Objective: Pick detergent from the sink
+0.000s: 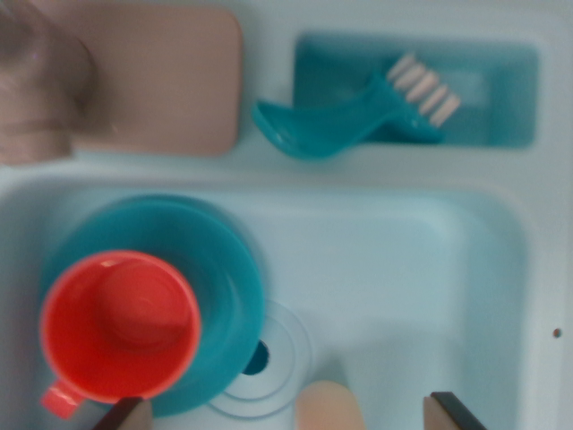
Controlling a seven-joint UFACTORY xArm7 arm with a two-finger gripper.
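Observation:
In the wrist view I look straight down into a pale blue sink (pixel 403 269). At the bottom edge a peach, rounded object (pixel 328 407) pokes into view; it seems to be the detergent, and most of it is cut off. My gripper (pixel 288 416) is open. Its dark fingertips (pixel 448 412) show at the bottom left and bottom right, wide apart. The peach object lies between them, nearer the right finger, touching neither.
A red cup (pixel 118 324) stands on a teal plate (pixel 224 269) in the sink's left half, beside the drain (pixel 256 358). Behind the sink are a teal brush (pixel 358 116) across a teal tray (pixel 501 90), a pink pad (pixel 170 81) and a blurred grey object (pixel 36 81).

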